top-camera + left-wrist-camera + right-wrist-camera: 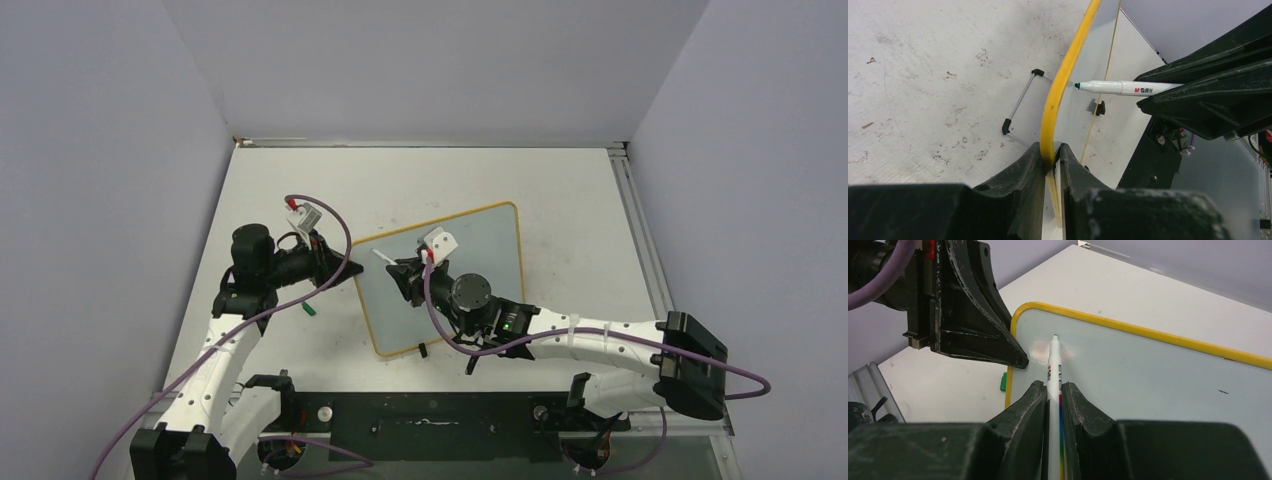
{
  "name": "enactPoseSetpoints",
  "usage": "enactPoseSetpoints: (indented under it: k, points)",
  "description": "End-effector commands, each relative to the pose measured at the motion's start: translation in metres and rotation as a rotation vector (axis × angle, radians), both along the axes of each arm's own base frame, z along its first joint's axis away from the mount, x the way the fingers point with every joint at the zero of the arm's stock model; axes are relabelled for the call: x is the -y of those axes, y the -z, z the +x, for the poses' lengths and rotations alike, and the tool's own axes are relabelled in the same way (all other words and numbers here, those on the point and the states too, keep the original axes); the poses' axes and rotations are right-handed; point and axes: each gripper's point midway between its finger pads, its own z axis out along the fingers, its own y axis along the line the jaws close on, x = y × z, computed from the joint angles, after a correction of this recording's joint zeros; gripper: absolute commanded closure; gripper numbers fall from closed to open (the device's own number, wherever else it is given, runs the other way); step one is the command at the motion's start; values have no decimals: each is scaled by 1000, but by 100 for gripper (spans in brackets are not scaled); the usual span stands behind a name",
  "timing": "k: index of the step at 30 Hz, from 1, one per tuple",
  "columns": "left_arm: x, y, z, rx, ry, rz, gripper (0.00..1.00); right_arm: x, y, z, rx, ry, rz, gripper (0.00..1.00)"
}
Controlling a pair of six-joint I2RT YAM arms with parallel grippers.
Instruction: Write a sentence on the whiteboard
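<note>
Pinching whiteboard (480, 245) by yellow frame (1063, 85) at left edge, left gripper (1051, 150) held it at centre of table (300, 190). Right gripper (1053, 385) clamped marker (1054, 357), tip near board's far-left corner. Board looked light, stiff, glossy-slick; rim grip seemed best.

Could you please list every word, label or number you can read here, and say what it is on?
"M&G", in red, then two characters I cannot read: on the marker barrel.
Smaller print on the marker, right wrist view: too blurred to read.
On the whiteboard: no lettering visible.
</note>
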Motion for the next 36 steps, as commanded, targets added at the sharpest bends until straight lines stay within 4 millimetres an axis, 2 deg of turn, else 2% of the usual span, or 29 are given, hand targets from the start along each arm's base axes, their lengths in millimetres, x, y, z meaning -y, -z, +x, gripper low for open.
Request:
enactPoseSetpoints:
  k: [1, 8, 21, 29, 36]
  points:
    - [2, -3, -4, 38, 26, 10, 100, -5, -32, 9, 38, 46, 76, 95]
    - [3, -4, -5, 43, 31, 9, 100, -10, -23, 10, 30, 40, 45, 95]
    - [1, -4, -4, 51, 22, 16, 100, -16, 3, -6, -1, -1, -26, 95]
    - [0, -5, -3, 53, 14, 21, 100, -5, 14, -8, -13, 37, -57, 95]
    - [0, -5, -3, 54, 8, 25, 100, 11, 19, -3, -22, 109, -73, 95]
